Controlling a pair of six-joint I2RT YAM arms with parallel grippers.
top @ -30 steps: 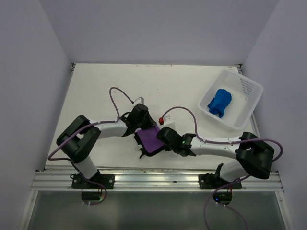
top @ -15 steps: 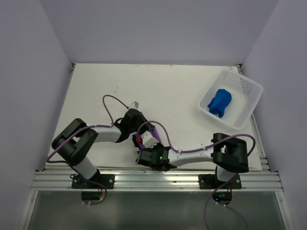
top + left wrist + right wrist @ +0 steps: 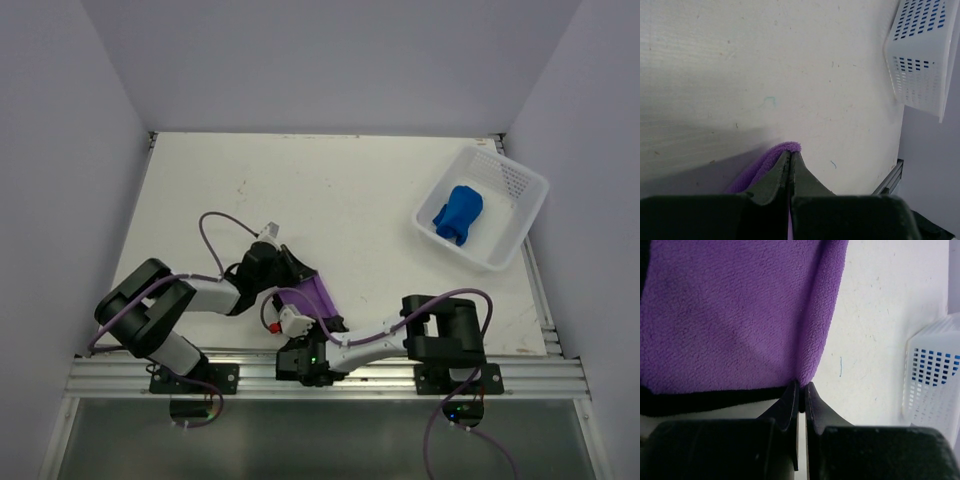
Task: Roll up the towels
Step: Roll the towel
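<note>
The purple towel (image 3: 310,297) lies near the table's front edge, between the two grippers. My left gripper (image 3: 296,272) is shut on its far edge; in the left wrist view a purple fold (image 3: 782,149) sticks out past the fingertips (image 3: 790,159). My right gripper (image 3: 292,322) is shut on the towel's near corner, where the dark trim (image 3: 710,397) runs; the purple cloth (image 3: 735,310) fills the upper left of that view. The blue towel (image 3: 459,213) sits bunched in the white basket (image 3: 522,182) at the right.
The white perforated basket (image 3: 925,55) stands near the table's right edge. The metal rail (image 3: 330,378) runs along the front edge, just below the right gripper. Both arms' cables (image 3: 215,225) loop above the table.
Both grippers have moved toward the front edge and left, dragging the purple towel with them. The right arm has swung to the left.
</note>
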